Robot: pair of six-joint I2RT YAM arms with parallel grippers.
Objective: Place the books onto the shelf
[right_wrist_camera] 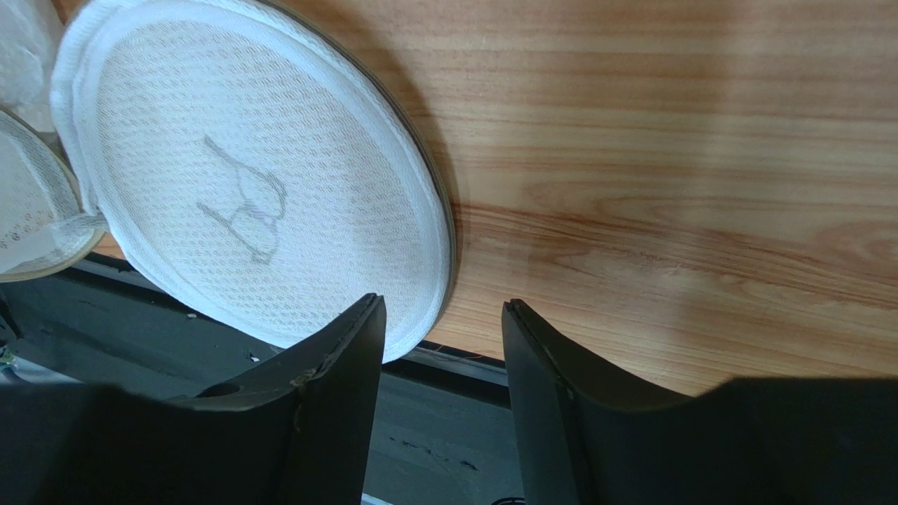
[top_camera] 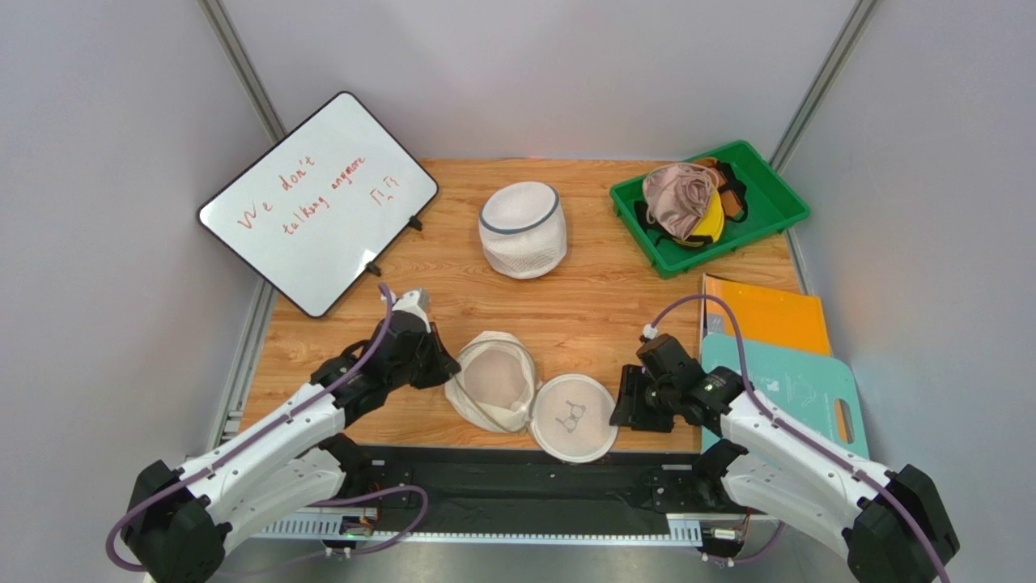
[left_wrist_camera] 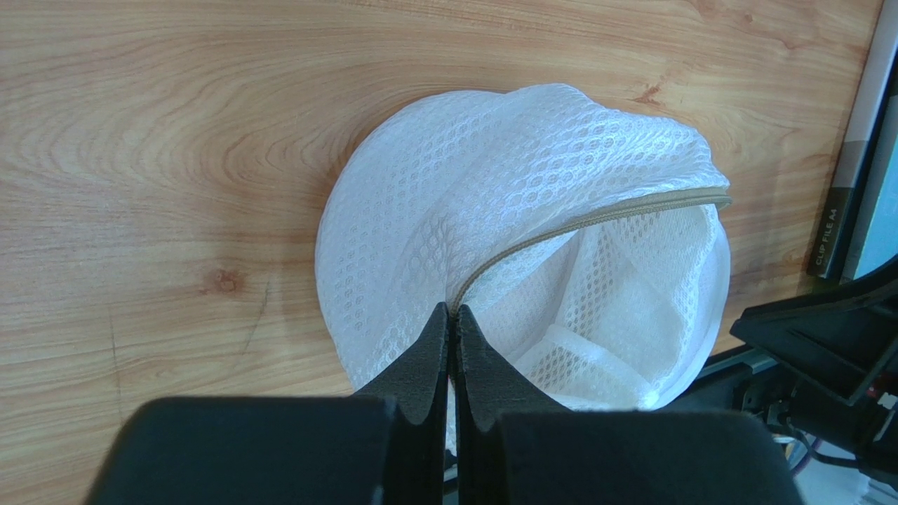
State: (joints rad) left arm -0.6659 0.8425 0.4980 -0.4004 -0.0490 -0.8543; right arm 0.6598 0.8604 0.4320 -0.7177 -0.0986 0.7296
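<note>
Whiteboard (top_camera: 319,201) reads "We don't talking anymore".
Left pincer (left_wrist_camera: 453,311) pressed together at mesh bag (left_wrist_camera: 506,189) zip; right pincer (right_wrist_camera: 443,305) spread.

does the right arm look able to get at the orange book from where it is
Probably yes: the orange book lies partly covered, farther back and to the right of the right gripper, whose jaws are open and empty, and nothing stands between them.

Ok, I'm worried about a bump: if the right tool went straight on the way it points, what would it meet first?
Probably the edge of the flat round mesh bag, which lies just ahead of the open gap of the right tool, with the wooden table under and beside it. Depth is hard to judge here.
</note>
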